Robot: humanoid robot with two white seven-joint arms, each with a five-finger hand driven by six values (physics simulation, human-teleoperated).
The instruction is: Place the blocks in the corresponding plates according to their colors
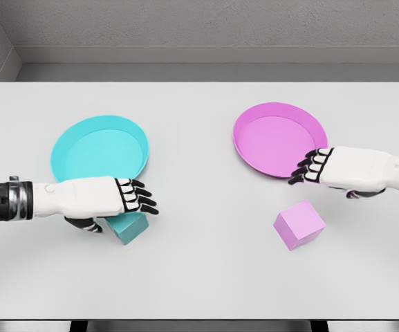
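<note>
A cyan plate [88, 149] lies on the left of the white table, a pink plate [275, 135] on the right. A cyan block [128, 227] sits just in front of the cyan plate, partly hidden under my left hand [133, 198]. That hand hovers over the block with fingers stretched forward and thumb curled below; it does not grip the block. A pink block [299, 224] rests in front of the pink plate. My right hand [308, 168] floats above and right of it, at the plate's near rim, fingers relaxed and holding nothing.
The white table [199, 277] runs to a front edge near the bottom of the view. A grey wall stands behind its far edge.
</note>
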